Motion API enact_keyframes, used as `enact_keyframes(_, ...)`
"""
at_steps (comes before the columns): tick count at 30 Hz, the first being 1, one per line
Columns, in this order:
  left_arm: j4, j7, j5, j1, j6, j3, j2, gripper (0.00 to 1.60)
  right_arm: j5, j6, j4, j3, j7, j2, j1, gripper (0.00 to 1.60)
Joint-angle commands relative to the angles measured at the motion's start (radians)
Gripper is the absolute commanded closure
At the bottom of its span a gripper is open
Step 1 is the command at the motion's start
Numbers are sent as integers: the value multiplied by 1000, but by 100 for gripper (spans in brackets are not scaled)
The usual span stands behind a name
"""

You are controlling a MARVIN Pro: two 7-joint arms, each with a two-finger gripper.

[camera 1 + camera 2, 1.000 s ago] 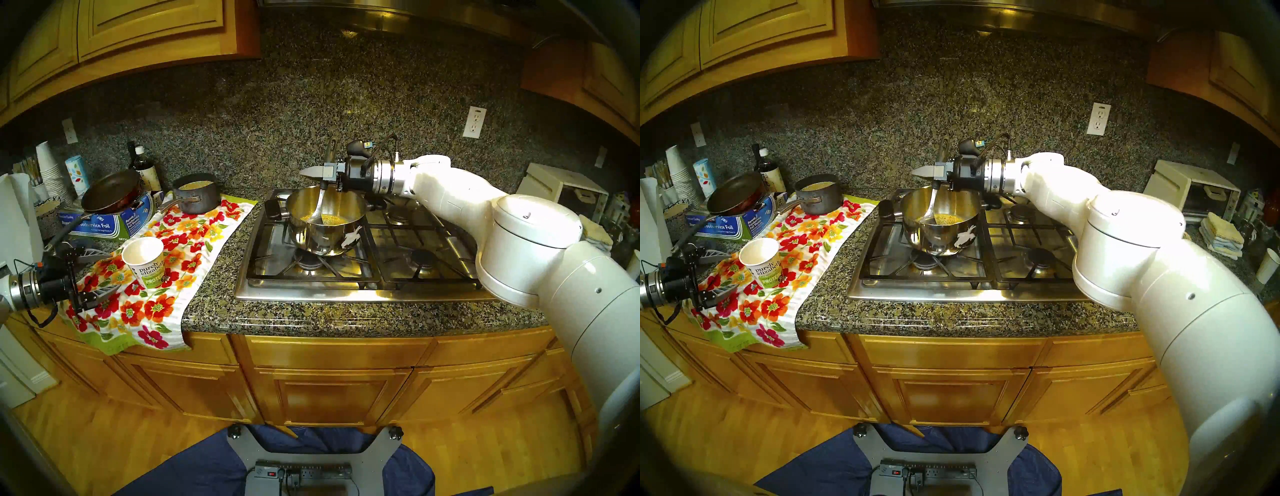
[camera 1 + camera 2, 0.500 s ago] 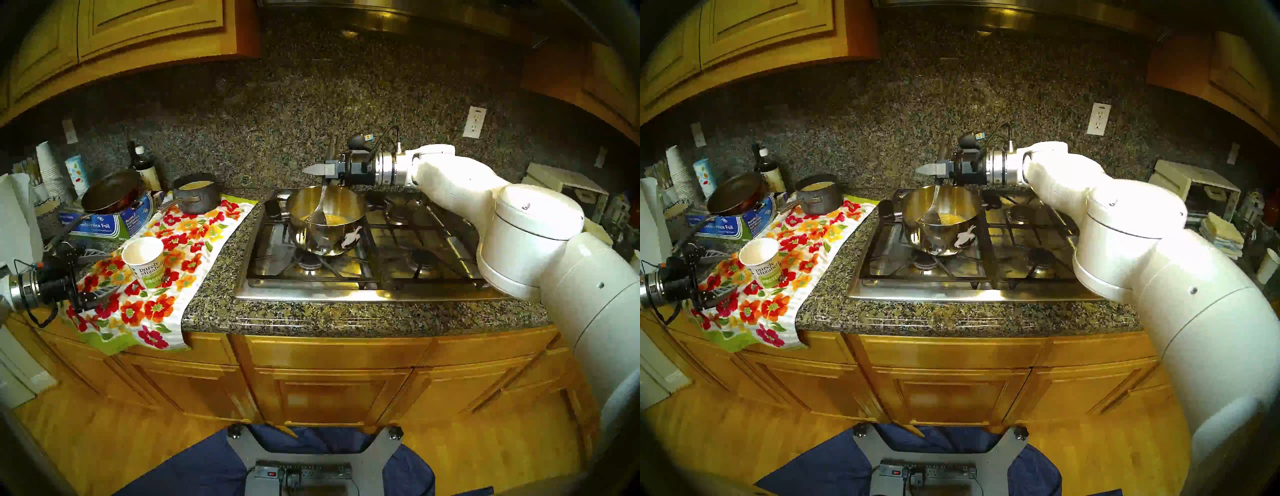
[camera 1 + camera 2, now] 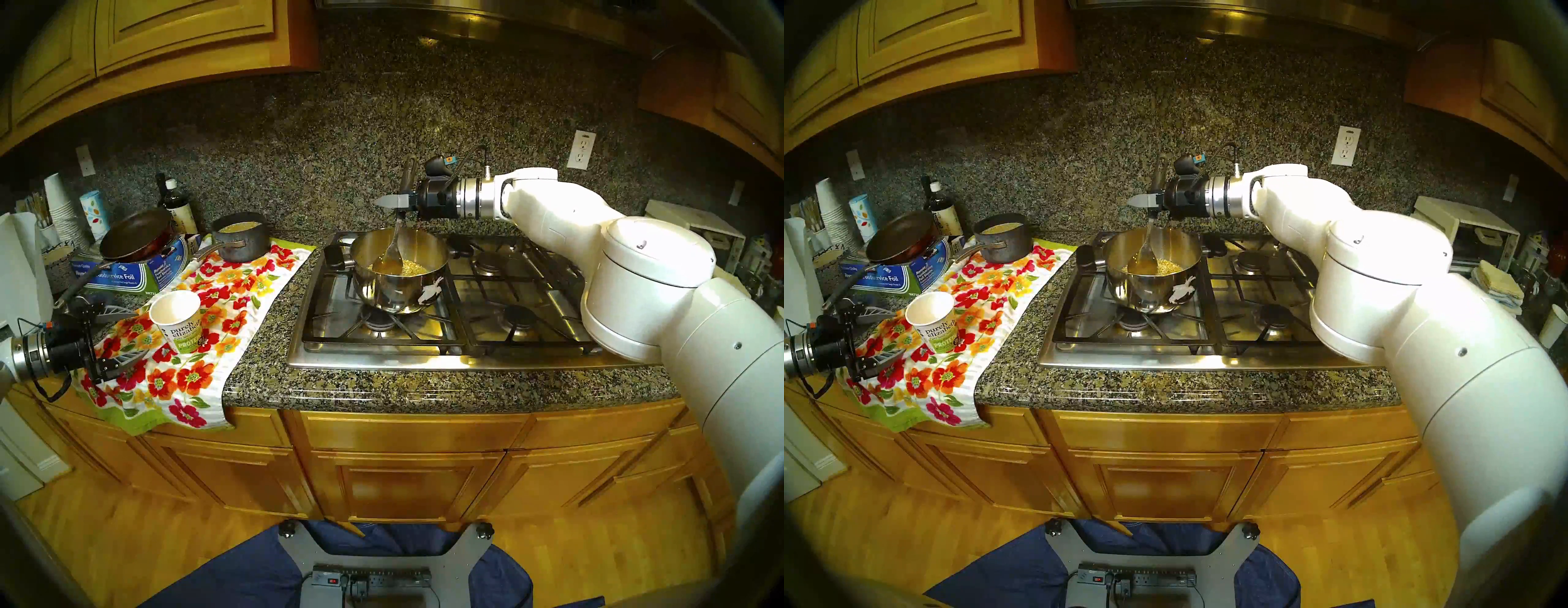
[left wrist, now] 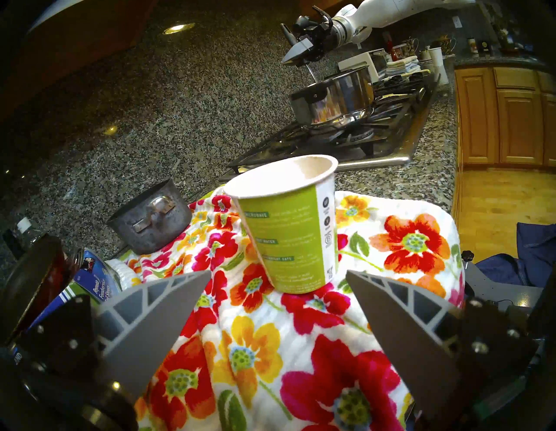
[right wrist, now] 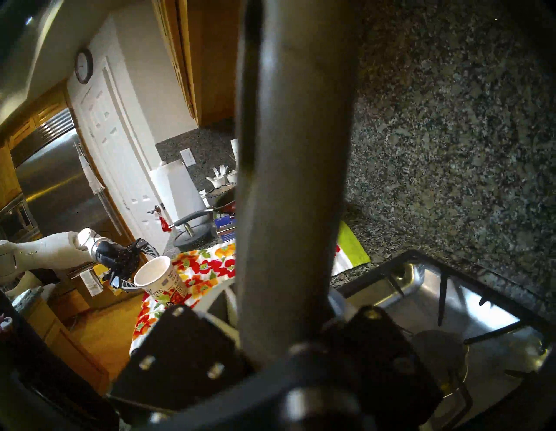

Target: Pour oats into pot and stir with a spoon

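Note:
The steel pot (image 3: 384,293) stands on the left stove grate with pale oats (image 3: 415,266) on its bottom. My right gripper (image 3: 392,201) hovers above the pot's rim, shut on the dark handle of the spoon (image 3: 392,257). The spoon hangs nearly upright, its oval bowl inside the pot at the left edge of the oats. In the right wrist view the spoon handle (image 5: 291,180) fills the middle. The white and green paper cup (image 3: 178,322) stands upright on the floral towel. My left gripper (image 3: 135,333) is open just left of the cup (image 4: 288,228), apart from it.
A small dark grey pot (image 3: 242,242) sits at the back of the floral towel (image 3: 237,305). A black frying pan (image 3: 135,237) rests on a blue foil box (image 3: 123,276). Bottles and stacked cups stand at the back left. Stove grates (image 3: 509,297) extend right of the pot.
My right gripper has risen and rolled with the spoon. The spoon's bowl lifted a little and turned to face the head camera. The left arm and the cup stayed put.

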Motion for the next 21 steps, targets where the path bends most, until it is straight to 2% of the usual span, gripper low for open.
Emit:
enact_keyframes(1, 0, -77, -8, -5, -3, -24, 8, 0, 26, 16, -20, 29, 14, -21, 50, 160)
enact_keyframes(6, 1, -84, -10, -6, -3, -25, 7, 0, 26, 50, -47, 34, 79, -6, 62, 160)
enact_keyframes(13, 2, -98, -14, -6, -1, -29, 6, 0, 5, 89, -70, 19, 197, 58, 59, 160)
enact_keyframes(21, 0, -79, -9, -5, -3, -25, 7, 0, -19, 109, -90, -3, 213, 151, 54, 160)
